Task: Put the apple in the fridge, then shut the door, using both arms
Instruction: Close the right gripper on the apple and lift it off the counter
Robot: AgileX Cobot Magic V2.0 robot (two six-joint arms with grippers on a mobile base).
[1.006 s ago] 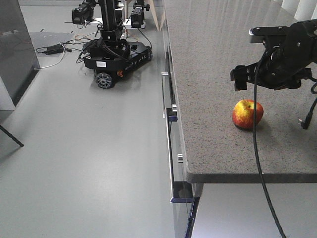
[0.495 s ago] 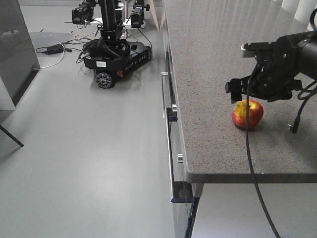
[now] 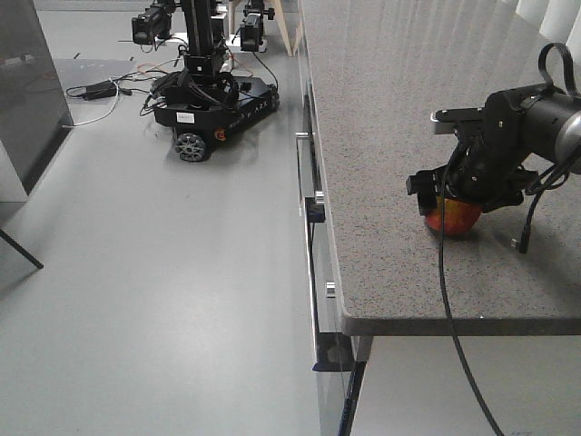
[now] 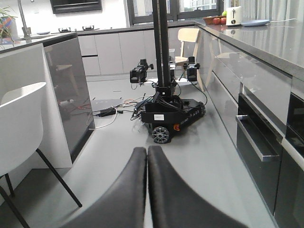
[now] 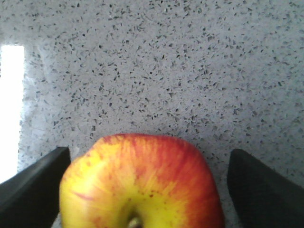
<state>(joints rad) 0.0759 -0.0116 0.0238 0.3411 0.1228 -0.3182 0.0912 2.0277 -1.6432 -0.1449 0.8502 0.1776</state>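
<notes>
The apple (image 3: 454,218), red with yellow patches, sits on the speckled grey counter (image 3: 399,109) near its front edge. My right gripper (image 3: 451,202) has come down over it and hides its top in the front view. In the right wrist view the apple (image 5: 142,166) fills the lower middle, stem up, and the right gripper (image 5: 149,190) is open with one dark finger (image 5: 33,187) on each side, a thin gap showing at each. My left gripper (image 4: 147,152) is shut on nothing, out over the floor. The fridge and the door are out of view.
The counter's left edge drops to drawers with metal handles (image 3: 313,209). Another wheeled robot base (image 3: 213,95) with cables stands on the grey floor. A dark grey-sided island (image 4: 66,90) and a white chair (image 4: 19,123) are at the left.
My right gripper has moved down and slightly left, from above and beside the apple to straddling it. The apple has stayed where it was.
</notes>
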